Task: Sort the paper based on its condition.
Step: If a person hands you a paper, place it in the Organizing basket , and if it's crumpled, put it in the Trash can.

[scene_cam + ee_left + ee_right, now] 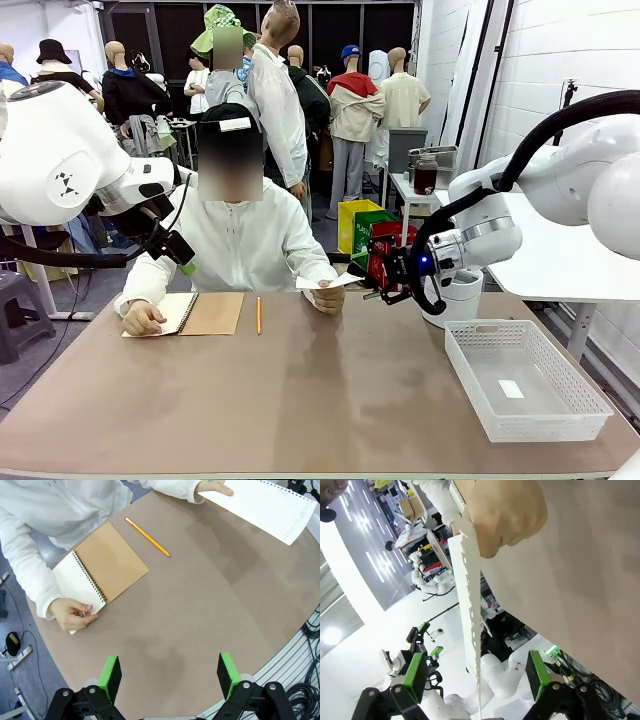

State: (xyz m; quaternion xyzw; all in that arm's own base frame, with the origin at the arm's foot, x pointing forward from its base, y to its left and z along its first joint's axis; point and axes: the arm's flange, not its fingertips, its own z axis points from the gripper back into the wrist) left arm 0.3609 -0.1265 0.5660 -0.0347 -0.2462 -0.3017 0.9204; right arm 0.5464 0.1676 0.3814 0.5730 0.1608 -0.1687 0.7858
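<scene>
Table point(300, 400): hand point(505, 515) holds paper point(470, 605) near spread right claw point(476, 666).

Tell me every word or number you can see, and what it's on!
Only part of a word can be read here: "PLAS", on the green bin behind the table.
Logo mark on the left arm: a small black sign, no letters.
Sticker in the basket: too small to read.
Red box behind the table: print too blurred.
Sheet and notebook: no writing shows.
</scene>
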